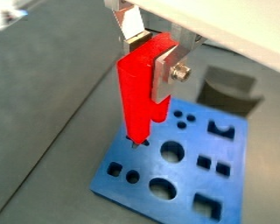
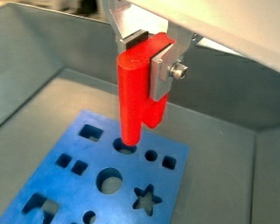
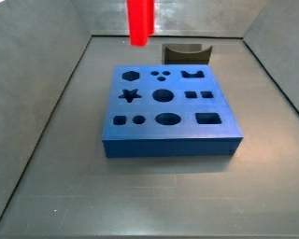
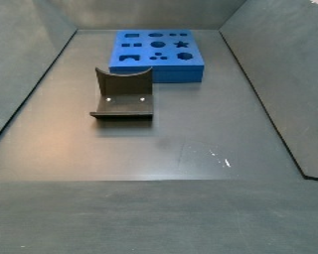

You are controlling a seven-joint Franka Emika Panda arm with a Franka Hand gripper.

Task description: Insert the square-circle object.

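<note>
Clenched in the gripper (image 1: 154, 66) jaws, the square-circle object (image 1: 140, 87) is held upright above the blue block (image 1: 178, 162), where alignment with its matching hole is judged next.

– Blue block (image 3: 171, 147) with shaped holes, flat on the grey tabletop (image 3: 64, 187), centre of the frame in a side view. Star, hexagon, rounds and squares cut into the top face.
– Same block (image 4: 162, 72) at upper centre in a side view, close to the back wall. Seen also in both wrist views (image 1: 149, 166) (image 2: 84, 153).
– Dark grey curved piece (image 3: 185, 53) behind the block, upper centre, just beside its far edge.
– In a side view, that piece (image 4: 122, 94) left of centre, nearer than the block, apart from it. Curved hollow on top, two pale dots on its face.
– Also in a wrist view (image 1: 227, 92), beyond the block's corner.
– Grey walls all around; faint glints on the tabletop at lower right.
</note>
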